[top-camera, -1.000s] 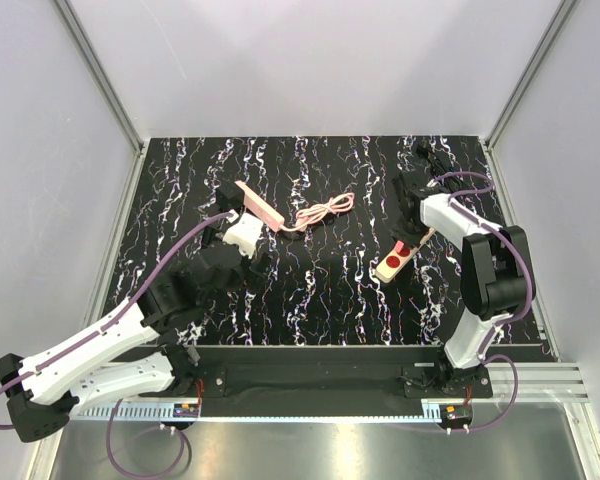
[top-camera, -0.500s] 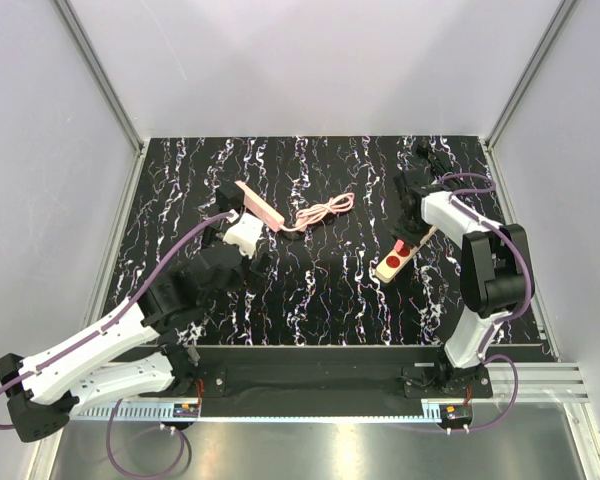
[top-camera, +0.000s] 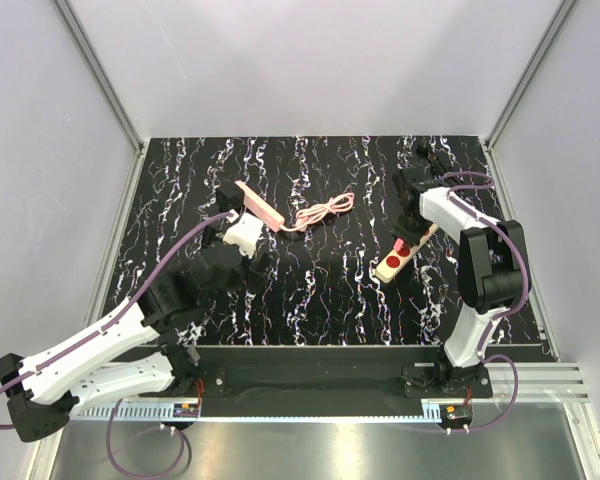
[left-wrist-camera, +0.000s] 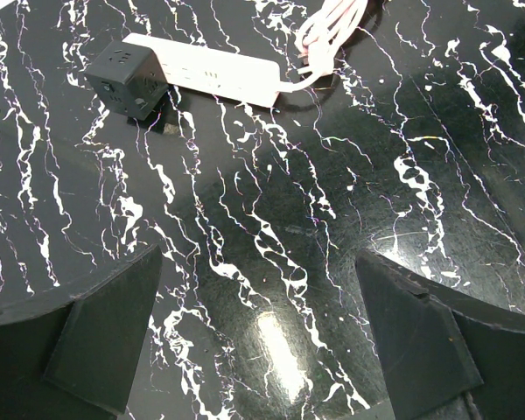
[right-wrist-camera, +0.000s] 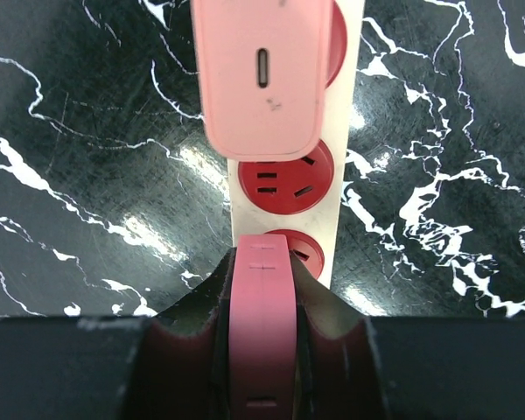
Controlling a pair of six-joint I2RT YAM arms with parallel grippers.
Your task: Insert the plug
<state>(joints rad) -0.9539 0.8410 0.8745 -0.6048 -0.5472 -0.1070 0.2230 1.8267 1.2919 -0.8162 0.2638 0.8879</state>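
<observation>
Your right hand [right-wrist-camera: 262,271] is pressed almost together. It pinches a narrow pink piece [right-wrist-camera: 262,350] that stands edge-on between its two dark fingers [right-wrist-camera: 201,302].

Straight ahead of that hand lies the power strip [right-wrist-camera: 348,114], white with red sockets [right-wrist-camera: 284,184], running lengthwise away from the fingertips. One socket is half hidden under the fingertips, and the next sits bare just beyond them. Past that bare socket is the pink plug [right-wrist-camera: 261,70], a rounded block with a small slot-shaped port on the face turned toward the wrist camera. It covers the strip there and overhangs the edge on the hand's left. You cannot tell from this view whether its pins are seated in a socket, or whether the pinched piece is joined to it.

Your left hand [left-wrist-camera: 258,289] is spread wide and grips nothing, with only bare marbled surface [left-wrist-camera: 289,201] below and between its fingers. Well ahead of it, a little to its left, lies a second pale strip [left-wrist-camera: 219,74]. A black cube adapter [left-wrist-camera: 122,70] is at that strip's left end. The strip's cord [left-wrist-camera: 332,26] loops away ahead and to the hand's right.

From above, your two hands are well apart, each near its own strip.
</observation>
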